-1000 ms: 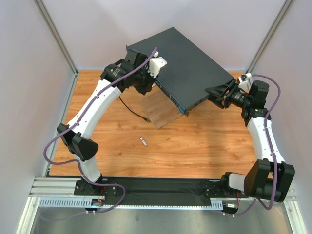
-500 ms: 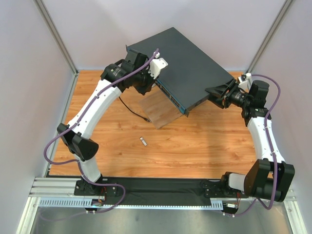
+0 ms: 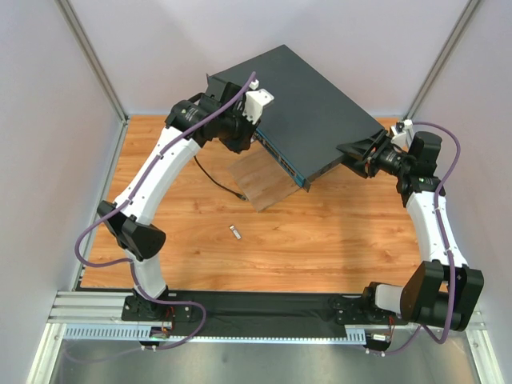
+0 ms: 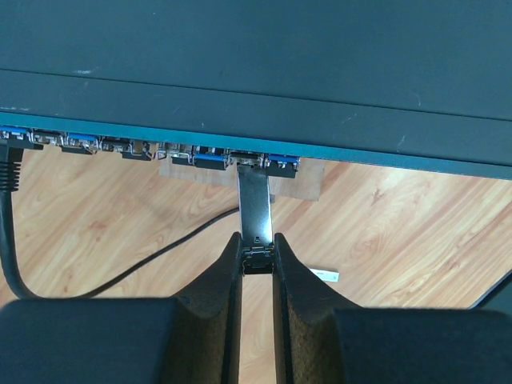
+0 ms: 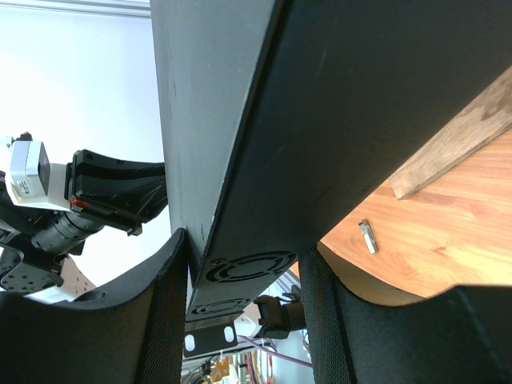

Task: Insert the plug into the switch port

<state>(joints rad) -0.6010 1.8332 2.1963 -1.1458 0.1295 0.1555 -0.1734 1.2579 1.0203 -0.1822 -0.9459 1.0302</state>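
Observation:
The switch (image 3: pixel 300 100) is a flat dark grey box lying tilted, its teal front edge (image 4: pixel 240 142) carrying a row of small ports. The plug (image 4: pixel 255 200) is a slim silver metal module. My left gripper (image 4: pixel 258 254) is shut on its rear end. The plug's far tip meets a port (image 4: pixel 250 160) near one end of the row. My right gripper (image 5: pixel 244 276) is shut on the switch's (image 5: pixel 320 120) right end, one finger on each face beside the fan vents. Seen from above, the left gripper (image 3: pixel 244 134) is at the front edge and the right gripper (image 3: pixel 358 156) at the right corner.
A pale wooden board (image 3: pixel 260 182) lies under the switch's front edge. A black cable (image 4: pixel 120 272) runs across the wooden table (image 3: pixel 336 232) to a port at the far left (image 4: pixel 12 156). A second small silver module (image 3: pixel 235 232) lies loose on the table.
My left wrist has shifted slightly away from the bases, towards the switch's front edge, with the plug in it. The right arm and the switch have not moved.

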